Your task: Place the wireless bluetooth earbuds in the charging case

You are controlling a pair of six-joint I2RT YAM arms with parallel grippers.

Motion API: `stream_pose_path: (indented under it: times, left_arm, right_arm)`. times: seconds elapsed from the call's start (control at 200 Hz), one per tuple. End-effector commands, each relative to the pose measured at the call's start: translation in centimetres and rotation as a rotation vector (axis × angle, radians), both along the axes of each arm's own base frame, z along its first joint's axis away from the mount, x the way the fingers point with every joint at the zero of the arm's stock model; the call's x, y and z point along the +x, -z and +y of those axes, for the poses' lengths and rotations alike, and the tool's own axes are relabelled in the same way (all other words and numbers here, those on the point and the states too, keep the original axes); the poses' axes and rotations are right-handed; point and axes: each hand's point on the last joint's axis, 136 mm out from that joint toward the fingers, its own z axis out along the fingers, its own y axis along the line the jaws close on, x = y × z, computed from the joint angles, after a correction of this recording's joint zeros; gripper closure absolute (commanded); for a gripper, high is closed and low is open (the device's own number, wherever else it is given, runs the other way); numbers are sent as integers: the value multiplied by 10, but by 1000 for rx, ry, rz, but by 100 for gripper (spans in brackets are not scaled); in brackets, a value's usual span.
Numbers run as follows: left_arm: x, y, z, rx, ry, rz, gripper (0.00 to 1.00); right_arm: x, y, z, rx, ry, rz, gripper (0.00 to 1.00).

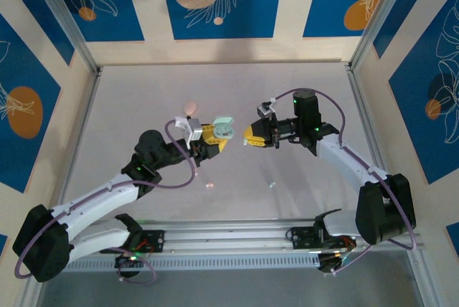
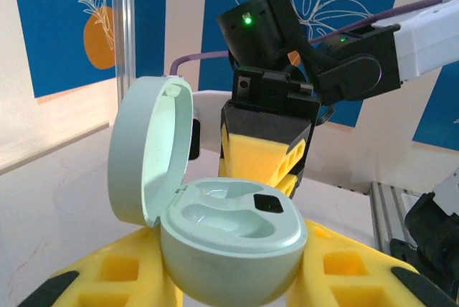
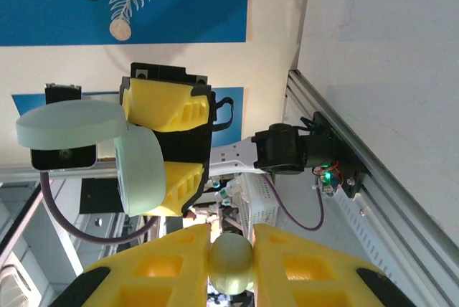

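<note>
Gloss on the tiny pale-mint plastic earbud (image 3: pixel 231 264) suggests a light, hard, slippery thing that could squirt out of a grip; a hold across its rounded belly looks safest. That is where the right gripper (image 3: pixel 231 248) pinches it between yellow ribbed fingers, in the air just at three o'clock of the smooth mint-green clamshell charging case (image 2: pixel 229 246). The left gripper (image 1: pixel 217 137) clamps the case's rounded base, its hinged lid tipped up at twelve o'clock and two moulded wells facing up, seemingly empty. On the matte grey table (image 1: pixel 143 99) lie a small pink bud (image 1: pixel 209 186) and a pale blue bud (image 1: pixel 271 184), at six o'clock of the case
</note>
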Motion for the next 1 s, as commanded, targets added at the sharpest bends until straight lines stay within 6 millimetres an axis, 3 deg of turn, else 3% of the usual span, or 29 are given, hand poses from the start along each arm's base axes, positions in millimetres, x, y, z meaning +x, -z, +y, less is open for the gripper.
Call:
stream_pose_path:
  times: [0.0, 0.37, 0.635, 0.825, 0.995]
  left_arm:
    - [-3, -8, 0, -2, -1, -40, 67]
    - [-2, -6, 1, 7, -8, -40, 67]
    - [-2, -3, 1, 15, -10, -55, 67]
    - [-2, -4, -2, 4, 4, -64, 67]
    - [-4, -5, -2, -16, 15, -69, 67]
  right_arm:
    - [7, -4, -1, -13, 34, 55, 77]
    - [9, -9, -2, -16, 79, 121, 77]
    - [3, -51, -7, -16, 175, -147, 76]
    - [-9, -81, 19, -51, 164, -364, 75]
    - [-7, -83, 40, -97, 187, -444, 76]
